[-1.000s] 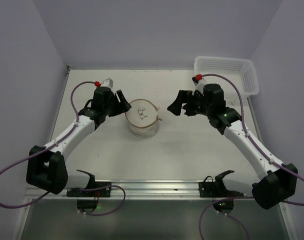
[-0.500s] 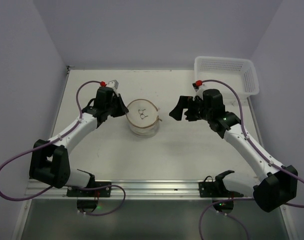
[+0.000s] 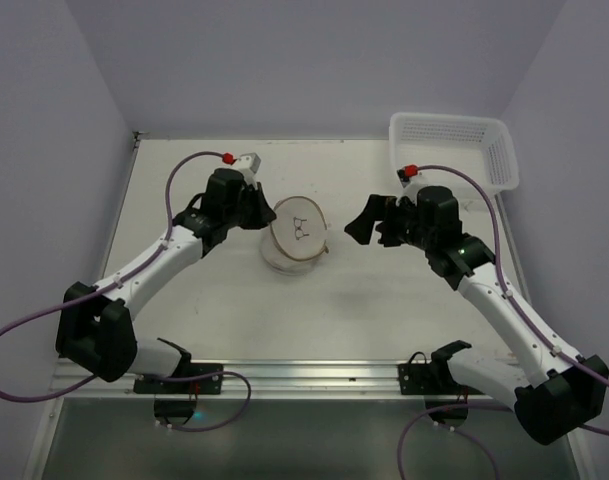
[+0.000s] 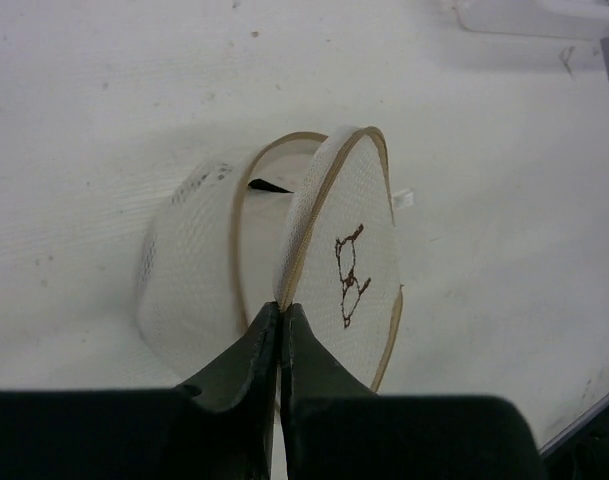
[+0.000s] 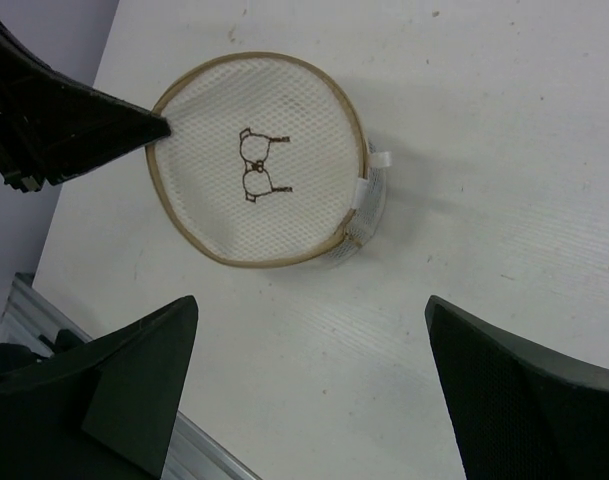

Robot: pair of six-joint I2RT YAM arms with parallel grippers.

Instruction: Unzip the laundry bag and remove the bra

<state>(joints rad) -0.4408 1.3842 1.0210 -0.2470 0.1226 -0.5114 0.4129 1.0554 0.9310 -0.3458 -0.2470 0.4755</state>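
The laundry bag (image 3: 297,235) is a round white mesh pouch with tan rim hoops and a small dark bra-shaped mark on its lid. It sits mid-table, tilted up so the lid faces right. My left gripper (image 3: 267,218) is shut on the tan rim at the pouch's left edge; the left wrist view shows the jaws (image 4: 281,308) pinched on that hoop of the laundry bag (image 4: 334,250). A narrow dark gap (image 4: 268,186) shows between the two hoops. The bra is hidden. My right gripper (image 3: 372,222) hangs open right of the pouch, holding nothing, with the laundry bag (image 5: 259,160) beyond the gripper (image 5: 312,310).
A white slotted plastic basket (image 3: 454,145) stands at the far right corner of the table. A metal rail (image 3: 304,375) runs along the near edge between the arm bases. A small white tab (image 5: 382,158) sticks out from the pouch's right side.
My left gripper closed on the pouch's rim and moved right, tipping the pouch so its lid faces right. The right arm shifted slightly right, still open.
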